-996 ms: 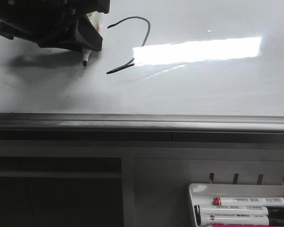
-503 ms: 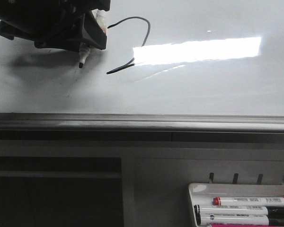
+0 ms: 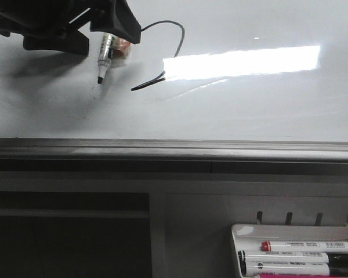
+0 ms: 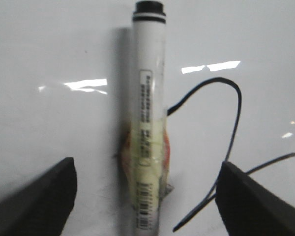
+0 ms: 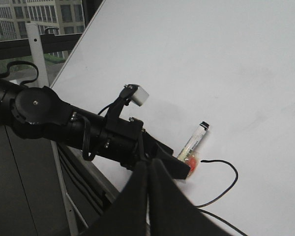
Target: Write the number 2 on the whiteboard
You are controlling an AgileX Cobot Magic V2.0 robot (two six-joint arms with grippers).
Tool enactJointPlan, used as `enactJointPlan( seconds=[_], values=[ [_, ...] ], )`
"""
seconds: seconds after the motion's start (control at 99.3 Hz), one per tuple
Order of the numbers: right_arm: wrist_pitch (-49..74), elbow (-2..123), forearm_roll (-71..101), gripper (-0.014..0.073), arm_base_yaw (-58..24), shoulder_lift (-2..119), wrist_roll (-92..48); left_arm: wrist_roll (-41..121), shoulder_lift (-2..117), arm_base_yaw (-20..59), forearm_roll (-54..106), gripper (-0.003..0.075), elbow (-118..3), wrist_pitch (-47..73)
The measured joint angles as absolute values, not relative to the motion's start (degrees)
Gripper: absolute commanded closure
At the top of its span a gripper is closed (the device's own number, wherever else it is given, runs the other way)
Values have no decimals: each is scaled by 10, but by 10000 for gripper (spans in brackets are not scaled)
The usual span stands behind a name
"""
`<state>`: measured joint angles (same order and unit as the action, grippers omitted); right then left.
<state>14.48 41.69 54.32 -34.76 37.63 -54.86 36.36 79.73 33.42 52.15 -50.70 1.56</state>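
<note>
Left gripper released, jaws wide; marker lies free on whiteboard, left of number 2, base stroke missing. No need to regrasp marker to draw base. Right gripper clenched, empty.

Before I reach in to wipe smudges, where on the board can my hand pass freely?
Bare whiteboard lies right of the number 2, around the glare and down to the grey edge. The upper left is crowded: the left hand, open, over the marker beside the line.
</note>
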Motion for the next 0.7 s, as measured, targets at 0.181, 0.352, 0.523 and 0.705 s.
enactJointPlan(
  seconds=[0.181,0.352,0.523,0.705],
  values=[
    [145,417,522,664,-348,370,-549,364,723,324,505,158,-501,11],
    [146,402,484,664,-348,324,-549,364,588,324,431,328,-495,76],
    [135,330,456,664,-348,239,-549,364,434,324,387,594,-428,106],
    [116,215,452,664,-348,145,-549,364,275,324,376,741,-317,111]
  ],
)
